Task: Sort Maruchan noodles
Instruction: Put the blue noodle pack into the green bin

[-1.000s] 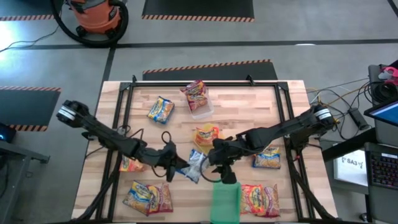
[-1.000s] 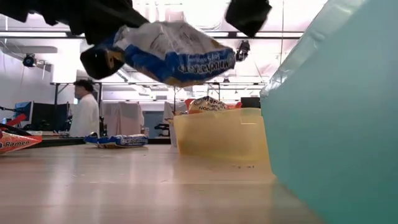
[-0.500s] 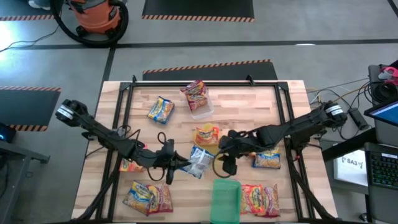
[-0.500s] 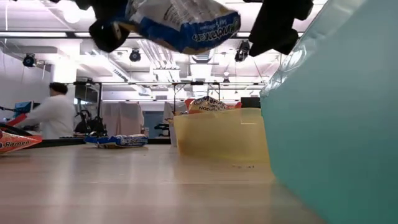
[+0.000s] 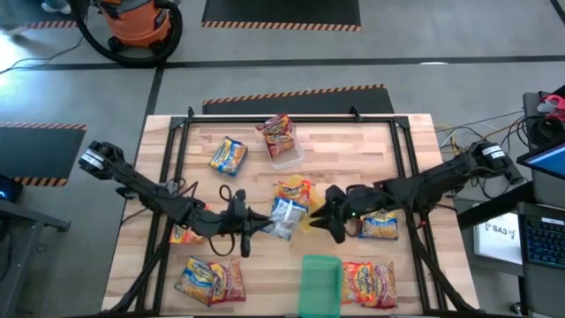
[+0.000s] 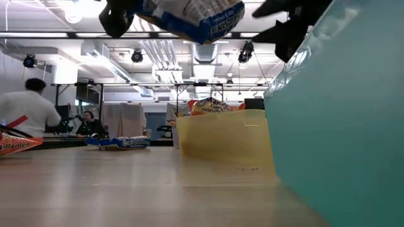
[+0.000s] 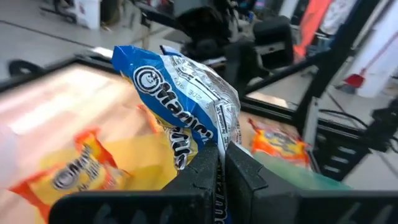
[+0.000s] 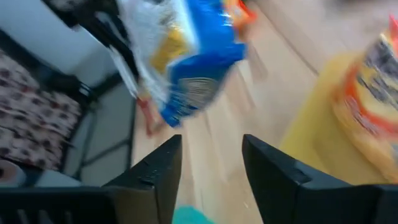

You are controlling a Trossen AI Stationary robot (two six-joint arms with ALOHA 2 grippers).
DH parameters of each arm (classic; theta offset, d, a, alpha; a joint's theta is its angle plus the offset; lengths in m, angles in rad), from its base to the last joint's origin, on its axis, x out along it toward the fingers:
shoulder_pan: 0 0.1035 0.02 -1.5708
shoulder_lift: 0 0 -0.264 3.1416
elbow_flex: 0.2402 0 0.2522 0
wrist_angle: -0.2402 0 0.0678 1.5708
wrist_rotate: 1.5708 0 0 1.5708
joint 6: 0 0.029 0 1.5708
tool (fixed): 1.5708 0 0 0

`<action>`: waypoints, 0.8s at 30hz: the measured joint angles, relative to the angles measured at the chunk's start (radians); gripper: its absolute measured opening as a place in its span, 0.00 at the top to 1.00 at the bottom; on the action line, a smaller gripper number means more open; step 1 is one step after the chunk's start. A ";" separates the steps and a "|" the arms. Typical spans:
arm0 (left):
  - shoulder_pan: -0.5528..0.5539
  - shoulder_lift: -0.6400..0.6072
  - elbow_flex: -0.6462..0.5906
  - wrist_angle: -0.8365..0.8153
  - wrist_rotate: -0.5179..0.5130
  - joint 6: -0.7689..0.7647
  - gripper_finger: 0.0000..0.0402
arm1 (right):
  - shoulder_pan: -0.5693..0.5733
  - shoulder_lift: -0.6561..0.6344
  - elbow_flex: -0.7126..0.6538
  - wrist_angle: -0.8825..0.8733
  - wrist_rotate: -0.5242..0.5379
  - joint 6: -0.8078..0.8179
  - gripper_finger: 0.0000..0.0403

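Note:
A blue-and-white Maruchan noodles packet (image 5: 284, 216) hangs in the air over the table's middle, and my left gripper (image 5: 261, 222) is shut on it. It also shows in the left wrist view (image 7: 186, 99) and at the top of the low view (image 6: 199, 16). My right gripper (image 8: 208, 168) stands open just right of the packet (image 8: 186, 56), facing it, with nothing between its fingers. It is also in the high view (image 5: 325, 220). Other noodle packets lie flat on the wood: one blue-yellow (image 5: 228, 156), one orange (image 5: 380, 225). My left gripper pinches one end edge of the packet (image 7: 219, 142) between its two fingers. The fingers come nearly level from the table's left. The packet sticks out beyond the fingertips, tilted, lifted clear of the table.
A yellow tray (image 5: 305, 205) with an orange packet (image 5: 291, 188) sits just beyond the grippers. A green tray (image 5: 320, 283) is at the near edge. A clear tray (image 5: 287, 159) holds a red packet (image 5: 278, 132). More packets lie near left (image 5: 210, 278) and near right (image 5: 369, 283).
My left gripper has risen and rolled, carrying the blue-and-white packet up and a little toward the far edge. My right gripper has moved toward the table's far edge and tipped from pointing steeply down to a shallower slant, facing the packet.

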 joint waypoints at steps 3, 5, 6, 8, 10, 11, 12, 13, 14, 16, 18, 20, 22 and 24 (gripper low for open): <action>0.000 0.000 0.021 -0.001 -0.026 0.034 1.00 | 0.000 -0.006 -0.046 0.142 -0.002 -0.043 0.55; 0.001 0.001 0.040 -0.002 -0.026 0.057 1.00 | -0.001 0.001 -0.065 0.220 -0.006 -0.066 0.51; 0.001 0.001 0.050 0.000 -0.026 0.067 1.00 | -0.001 0.005 -0.070 0.243 -0.009 -0.081 0.50; 0.001 0.005 0.070 -0.001 -0.026 0.088 1.00 | -0.003 0.016 -0.073 0.290 -0.010 -0.113 0.47; 0.001 0.012 0.092 -0.002 -0.031 0.105 1.00 | -0.005 0.019 -0.076 0.316 -0.019 -0.132 0.46; 0.002 0.016 0.101 -0.002 -0.037 0.112 1.00 | -0.005 0.023 -0.076 0.335 -0.019 -0.150 0.45; 0.002 0.021 0.112 -0.001 -0.042 0.121 1.00 | -0.005 0.025 -0.074 0.344 -0.020 -0.170 0.44; 0.002 0.026 0.120 -0.002 -0.043 0.127 1.00 | -0.005 0.026 -0.071 0.347 -0.023 -0.184 0.44; 0.003 0.031 0.127 -0.002 -0.043 0.132 1.00 | -0.005 0.027 -0.066 0.348 -0.026 -0.202 0.43; 0.003 0.041 0.139 -0.003 -0.044 0.148 1.00 | -0.005 0.031 -0.055 0.352 -0.026 -0.228 0.42; 0.004 0.050 0.149 -0.003 -0.047 0.151 1.00 | -0.005 0.035 -0.046 0.354 -0.026 -0.249 0.41; 0.008 0.058 0.157 -0.003 -0.049 0.153 1.00 | -0.005 0.037 -0.043 0.373 -0.026 -0.273 0.40; 0.012 0.066 0.159 -0.002 -0.048 0.154 1.00 | -0.005 0.037 -0.040 0.398 -0.026 -0.289 0.39; 0.017 0.073 0.160 -0.005 -0.049 0.152 1.00 | -0.005 0.037 -0.039 0.419 -0.025 -0.308 0.39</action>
